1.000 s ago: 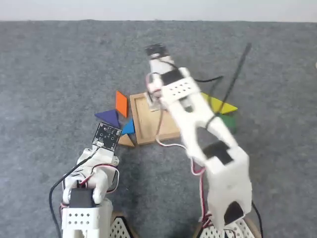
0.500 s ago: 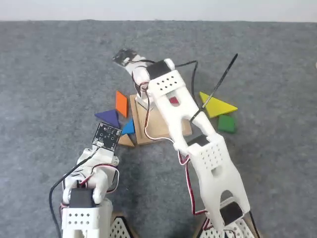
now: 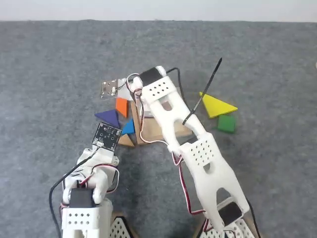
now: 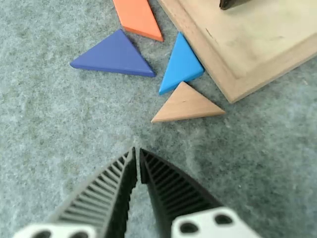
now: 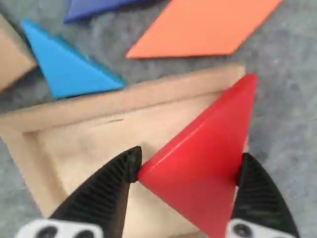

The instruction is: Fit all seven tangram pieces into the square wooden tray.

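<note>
Over the tray [image 5: 148,91] corner, your right gripper [image 5: 189,163] pinches the red triangle [image 5: 213,144] by its edges. It looks light, rigid and slick, so squeeze squarely across flat sides. Your left gripper [image 4: 137,154] rests closed, empty.

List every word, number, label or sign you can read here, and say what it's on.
None can be read.
Tray, red triangle, orange piece, blue triangle: no print on them.
Black board on the left arm: marks too small to read.
</note>
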You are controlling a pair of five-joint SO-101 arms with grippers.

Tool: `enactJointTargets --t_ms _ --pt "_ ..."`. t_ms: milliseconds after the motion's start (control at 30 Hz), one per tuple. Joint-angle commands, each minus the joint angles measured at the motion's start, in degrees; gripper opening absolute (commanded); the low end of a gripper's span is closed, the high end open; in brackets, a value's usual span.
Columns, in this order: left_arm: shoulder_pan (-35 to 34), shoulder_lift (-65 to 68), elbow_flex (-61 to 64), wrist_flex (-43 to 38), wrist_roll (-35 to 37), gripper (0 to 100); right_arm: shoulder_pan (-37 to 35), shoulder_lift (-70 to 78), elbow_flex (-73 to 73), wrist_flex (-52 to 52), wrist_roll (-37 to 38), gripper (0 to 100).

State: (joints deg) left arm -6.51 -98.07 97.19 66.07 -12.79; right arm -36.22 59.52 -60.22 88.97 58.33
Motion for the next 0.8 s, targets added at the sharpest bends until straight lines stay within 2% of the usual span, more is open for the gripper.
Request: enactJointTargets --t_ms 0,300,633,767 --pt "-0.2 -1.0 -0.4 0.3 0.1 1 1.5 -1.2 -3.0 -1.2 4.6 24.8" --pt "-0.2 -1.0 -0.4 0.3 0.1 1 2.9 -1.3 -3.0 5.1 10.8 24.8" --pt "-0.2 -1.0 -0.4 0.3 0.1 1 4.4 -1.1 -3.0 6.5 10.9 25.3" --pt "-0.2 -1.0 -0.4 0.3 0.1 1 4.4 -1.1 -3.0 6.1 10.6 34.2"
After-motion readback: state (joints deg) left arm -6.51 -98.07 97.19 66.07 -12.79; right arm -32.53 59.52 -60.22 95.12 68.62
